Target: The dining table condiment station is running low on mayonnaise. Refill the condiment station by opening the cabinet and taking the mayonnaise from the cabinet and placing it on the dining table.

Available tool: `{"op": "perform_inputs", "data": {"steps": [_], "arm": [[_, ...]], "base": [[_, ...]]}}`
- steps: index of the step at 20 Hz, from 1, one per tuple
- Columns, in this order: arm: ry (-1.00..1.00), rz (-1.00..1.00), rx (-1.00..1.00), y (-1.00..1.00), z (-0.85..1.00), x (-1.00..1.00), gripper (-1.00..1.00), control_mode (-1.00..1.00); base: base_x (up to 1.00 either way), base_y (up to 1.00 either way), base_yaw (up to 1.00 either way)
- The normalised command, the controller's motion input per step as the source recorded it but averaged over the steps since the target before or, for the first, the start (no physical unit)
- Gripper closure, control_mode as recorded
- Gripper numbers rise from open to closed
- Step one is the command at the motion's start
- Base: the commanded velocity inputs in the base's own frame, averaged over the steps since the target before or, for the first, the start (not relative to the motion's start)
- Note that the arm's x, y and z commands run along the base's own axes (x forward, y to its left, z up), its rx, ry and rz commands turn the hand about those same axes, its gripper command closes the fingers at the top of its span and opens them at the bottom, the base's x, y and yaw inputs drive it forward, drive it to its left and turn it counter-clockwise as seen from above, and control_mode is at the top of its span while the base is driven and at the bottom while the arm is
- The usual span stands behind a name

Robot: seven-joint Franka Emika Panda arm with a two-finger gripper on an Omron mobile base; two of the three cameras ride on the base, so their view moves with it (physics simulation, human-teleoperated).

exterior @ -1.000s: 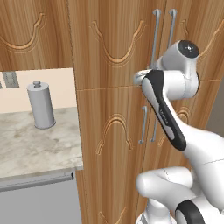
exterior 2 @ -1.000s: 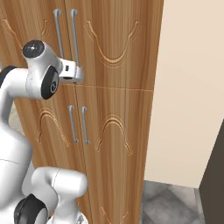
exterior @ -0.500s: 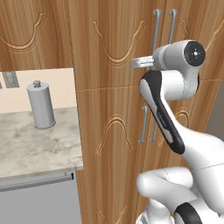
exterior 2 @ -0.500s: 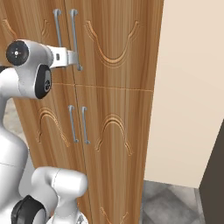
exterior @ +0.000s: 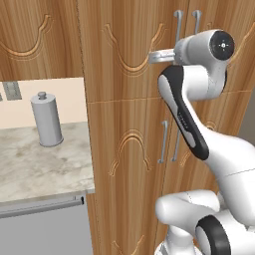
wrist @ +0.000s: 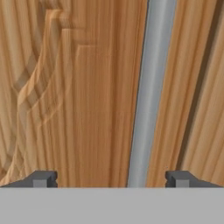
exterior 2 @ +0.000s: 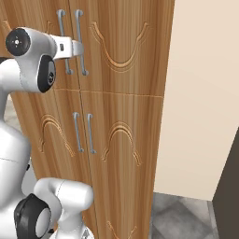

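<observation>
With the gripper [wrist: 111,179] fingers wide and the upper handle [wrist: 148,96] of the shut cabinet [exterior 2: 126,70] between them, advance until the bar sits deep, centre it, then close firmly before pulling; mayonnaise presumably inside.

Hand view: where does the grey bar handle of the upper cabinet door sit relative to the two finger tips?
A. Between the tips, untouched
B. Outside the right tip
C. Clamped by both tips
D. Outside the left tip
A: the grey bar handle runs between the wide-open gripper tips, touching neither.
</observation>
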Motion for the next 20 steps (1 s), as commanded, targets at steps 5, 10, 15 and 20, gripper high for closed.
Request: {"op": "perform_inputs", "data": {"steps": [5,10,15,20], "arm": [[0.03,0.00,0.00,0.00,0.00,0.46,-1.00,-1.00],[0.00,0.00,0.00,0.00,-0.03,0.54,-1.00,-1.00],[0.00,0.00,0.00,0.00,-0.15,0.66,-1.00,-1.00],[0.00,0.00,0.00,-0.05,-0.26,0.80,-1.00,-1.00]], "base": [[0.00,0.00,0.00],[0.00,0.00,0.00],[0.00,0.00,0.00],[0.00,0.00,0.00]]}}
